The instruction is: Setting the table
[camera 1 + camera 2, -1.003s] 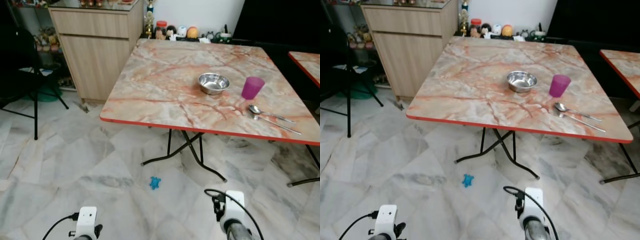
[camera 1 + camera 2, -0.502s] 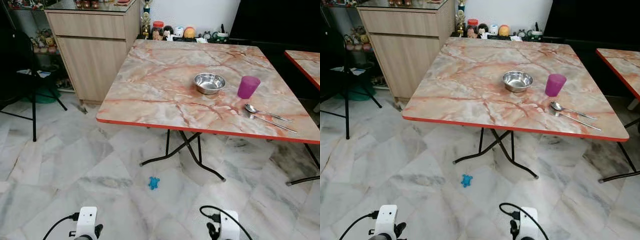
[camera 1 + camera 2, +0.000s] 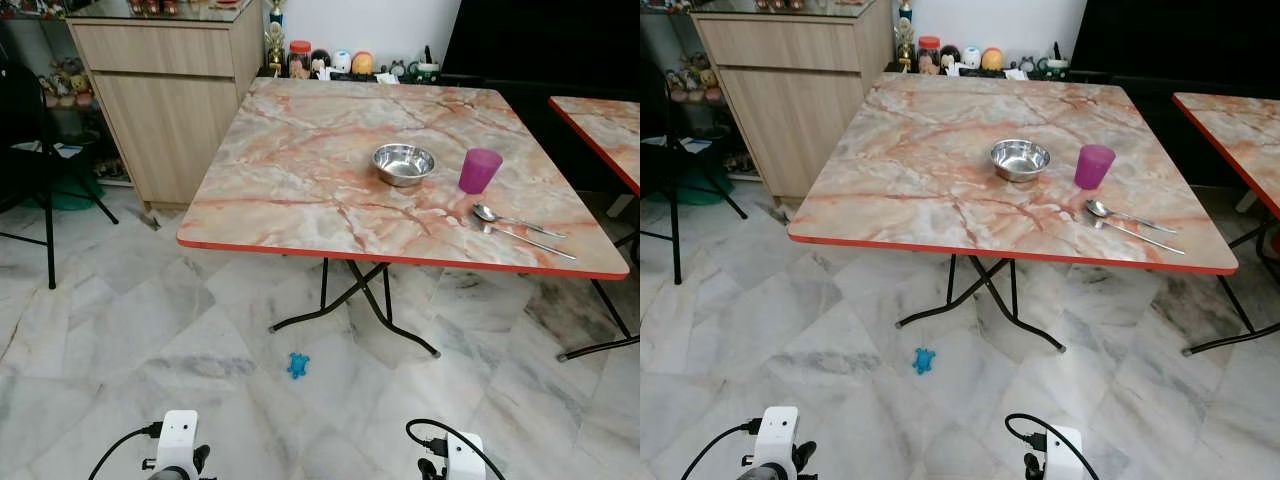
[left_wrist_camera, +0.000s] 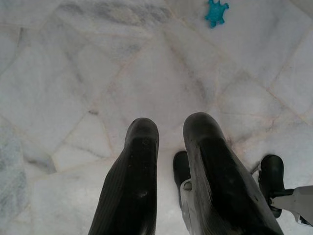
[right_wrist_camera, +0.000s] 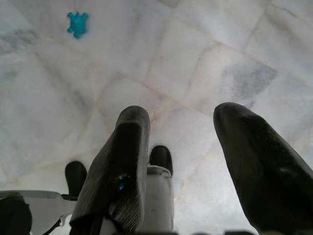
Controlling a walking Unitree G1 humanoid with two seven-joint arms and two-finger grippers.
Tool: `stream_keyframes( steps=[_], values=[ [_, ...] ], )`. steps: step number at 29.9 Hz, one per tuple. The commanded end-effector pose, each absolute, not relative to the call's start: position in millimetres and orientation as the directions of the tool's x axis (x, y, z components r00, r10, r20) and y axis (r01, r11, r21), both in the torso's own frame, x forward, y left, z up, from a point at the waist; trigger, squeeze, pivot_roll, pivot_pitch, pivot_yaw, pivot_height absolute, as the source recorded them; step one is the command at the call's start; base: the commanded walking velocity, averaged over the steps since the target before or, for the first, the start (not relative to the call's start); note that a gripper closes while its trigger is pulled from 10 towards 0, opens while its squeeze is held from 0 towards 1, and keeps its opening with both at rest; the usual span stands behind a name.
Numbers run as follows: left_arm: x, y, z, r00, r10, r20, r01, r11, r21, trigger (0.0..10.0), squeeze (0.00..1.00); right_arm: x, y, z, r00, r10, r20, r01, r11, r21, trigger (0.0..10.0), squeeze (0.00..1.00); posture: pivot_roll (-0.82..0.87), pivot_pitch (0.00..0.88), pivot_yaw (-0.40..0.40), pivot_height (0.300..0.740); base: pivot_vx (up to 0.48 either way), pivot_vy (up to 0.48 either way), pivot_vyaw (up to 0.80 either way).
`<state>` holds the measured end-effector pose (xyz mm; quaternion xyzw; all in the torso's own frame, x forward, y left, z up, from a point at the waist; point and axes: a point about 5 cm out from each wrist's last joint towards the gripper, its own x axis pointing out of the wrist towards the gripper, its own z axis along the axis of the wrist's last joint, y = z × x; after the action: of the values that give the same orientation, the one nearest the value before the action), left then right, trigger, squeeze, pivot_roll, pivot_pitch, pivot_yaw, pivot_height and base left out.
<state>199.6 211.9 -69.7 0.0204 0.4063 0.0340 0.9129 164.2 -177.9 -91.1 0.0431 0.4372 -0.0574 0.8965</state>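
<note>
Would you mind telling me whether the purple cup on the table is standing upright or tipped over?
Upright. The purple cup stands on its base on the table, open mouth up, beside the metal bowl.

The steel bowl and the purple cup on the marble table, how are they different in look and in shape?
The steel bowl is shiny silver metal, while the purple cup is matte magenta and looks like plastic. The bowl is low and wide; the cup is taller and narrow, tapering toward its base. The cup stands nearer the spoon than the bowl does. Both stand upright, mouths up, apart from each other on the table.
</note>
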Motion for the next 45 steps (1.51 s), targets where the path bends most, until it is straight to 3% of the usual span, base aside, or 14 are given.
stream_keyframes(
  steps=[1,19,29,45],
  values=[
    [201.5,211.2,-68.6,0.675,0.076,-0.734,-0.045,0.997,0.062,10.0,0.00,163.4,-176.4,-91.5,0.612,-0.060,-0.789,0.140,0.990,0.033,10.0,0.00,0.09,0.000,-0.039,0.728,0.240,0.000,0.00],
    [204.0,210.8,-67.0,0.685,0.079,-0.724,-0.051,0.997,0.060,10.0,0.00,157.7,-173.6,-94.4,0.595,-0.048,-0.802,0.133,0.990,0.040,10.0,0.00,0.09,0.000,-0.036,0.728,0.261,0.000,0.00],
    [205.7,211.2,-65.9,0.690,0.079,-0.720,-0.049,0.997,0.062,10.0,0.00,166.7,-142.7,-92.2,0.606,-0.020,-0.795,0.114,0.992,0.062,10.0,0.00,0.09,0.000,-0.035,0.728,0.278,0.000,0.00],
    [205.8,210.5,-65.7,0.697,0.083,-0.712,-0.054,0.997,0.063,10.0,0.00,169.7,-141.0,-91.1,0.610,-0.014,-0.792,0.100,0.993,0.059,10.0,0.00,0.10,0.000,-0.038,0.728,0.000,0.000,0.00]
  ],
)
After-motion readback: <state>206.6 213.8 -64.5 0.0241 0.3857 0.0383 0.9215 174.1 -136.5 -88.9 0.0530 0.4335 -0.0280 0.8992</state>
